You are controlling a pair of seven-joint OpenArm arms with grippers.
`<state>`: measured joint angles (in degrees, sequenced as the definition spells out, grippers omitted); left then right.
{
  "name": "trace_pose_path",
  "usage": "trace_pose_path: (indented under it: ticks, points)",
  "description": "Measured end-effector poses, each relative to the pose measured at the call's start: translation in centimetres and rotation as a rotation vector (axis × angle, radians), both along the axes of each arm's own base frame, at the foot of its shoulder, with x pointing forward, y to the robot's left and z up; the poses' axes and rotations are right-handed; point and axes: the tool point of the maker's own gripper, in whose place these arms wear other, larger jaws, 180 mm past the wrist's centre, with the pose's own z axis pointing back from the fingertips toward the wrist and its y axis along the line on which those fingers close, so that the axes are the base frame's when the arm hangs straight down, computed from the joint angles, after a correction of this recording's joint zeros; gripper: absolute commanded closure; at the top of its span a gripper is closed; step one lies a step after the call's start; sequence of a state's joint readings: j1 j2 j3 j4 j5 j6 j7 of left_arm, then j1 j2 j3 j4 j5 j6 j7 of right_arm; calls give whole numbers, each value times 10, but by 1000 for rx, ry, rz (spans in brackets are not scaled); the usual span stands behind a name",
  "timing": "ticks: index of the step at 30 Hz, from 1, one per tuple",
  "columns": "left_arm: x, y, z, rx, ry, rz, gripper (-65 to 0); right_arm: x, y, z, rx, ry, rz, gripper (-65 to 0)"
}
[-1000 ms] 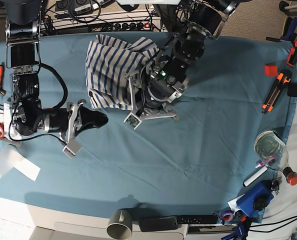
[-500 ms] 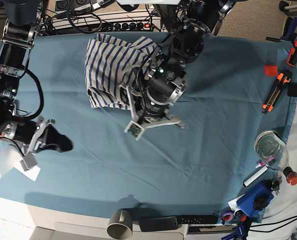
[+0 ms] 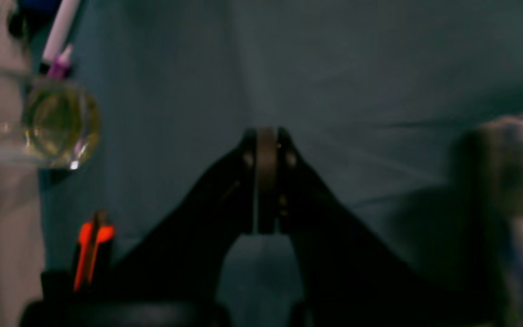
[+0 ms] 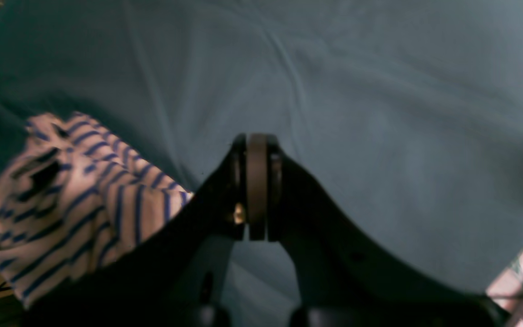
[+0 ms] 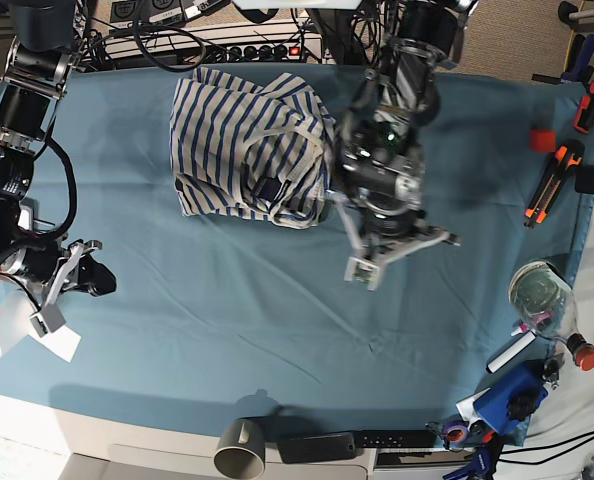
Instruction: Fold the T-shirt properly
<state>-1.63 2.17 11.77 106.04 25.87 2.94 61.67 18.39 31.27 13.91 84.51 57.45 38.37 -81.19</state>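
The T-shirt [image 5: 239,140], white with blue stripes, lies crumpled at the back of the teal table cloth [image 5: 227,300], with a small dark label [image 5: 269,188] showing near its front edge. My left gripper [image 5: 389,240] hangs just right of the shirt; in the left wrist view it [image 3: 266,136] is shut and empty above bare cloth, with the shirt [image 3: 515,154] blurred at the right. My right gripper [image 5: 99,281] is near the table's left edge, far from the shirt; in the right wrist view it [image 4: 257,141] is shut and empty, with the shirt [image 4: 80,200] at the left.
A glass jar [image 5: 542,290] [image 3: 57,122], orange-handled tools [image 5: 552,180] and blue items [image 5: 507,395] line the right edge. A white paper roll [image 5: 17,325] lies front left. A grey cup [image 5: 240,448] and a remote [image 5: 357,442] sit at the front edge. Cables and a power strip [image 5: 247,45] run along the back.
My left arm has swung right off the shirt, uncovering its right side and label. My right arm has drawn away to the left edge.
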Motion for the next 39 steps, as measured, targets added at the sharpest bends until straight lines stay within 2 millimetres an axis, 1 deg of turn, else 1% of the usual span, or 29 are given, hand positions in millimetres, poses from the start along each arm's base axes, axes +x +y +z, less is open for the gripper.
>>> trace_pose_path:
  ticks: [3, 5, 7, 9, 12, 15, 19, 22, 24, 25, 28, 30, 33, 35, 37, 39]
  points:
    - [0, 41, -7, -12, 22, 85, 0, 0, -6, -4, -29, 17, -25, 0]
    - [-2, 61, -12, -41, 46, 108, 0, 0, -8, -5, -38, 21, -31, 0]
    - [-4, 73, -17, -101, 62, 113, 0, 0, -8, -5, -38, 21, -32, 0]
    - [-11, 82, -21, -153, 81, 106, 0, 0, -8, -5, -38, 22, -32, 0]
    - [-30, 101, -23, -198, 94, 119, 0, 0, -8, -5, -39, 22, -33, 0]
    - [-50, 116, -16, -224, 77, 138, 0, 0, -9, -5, -27, 29, -51, 0]
    - [-74, 116, -1, -248, 34, 105, 0, 0, -9, -6, -27, 32, -54, 0]
    - [-85, 115, 13, -263, -5, 88, 0, 0, -10, -5, -19, 31, -64, 0]
    - [-92, 114, 19, -259, -17, 82, 0, -2, -15, -4, -4, 26, -88, 0]
    - [-96, 114, 19, -255, -12, 78, 0, -4, -19, -3, -5, 21, -103, 0]
    - [-107, 113, 14, -253, 13, 78, 0, -19, -35, -1, -6, 2, -155, 0]
    - [-110, 113, 12, -253, 21, 78, 0, -29, -47, 4, -8, -21, -196, 0]
    - [-116, 112, 9, -255, 26, 76, 0, -48, -60, 9, 7, -50, -244, 0]
    - [-120, 110, 6, -258, 41, 68, 0, -63, -70, 8, -8, -47, -277, 0]
    - [-121, 109, 6, -261, 40, 61, 0, -75, -72, 5, 6, -45, -292, 0]
    - [-123, 108, 5, -263, 35, 58, 0, -86, -68, -1, 16, -31, -293, 0]
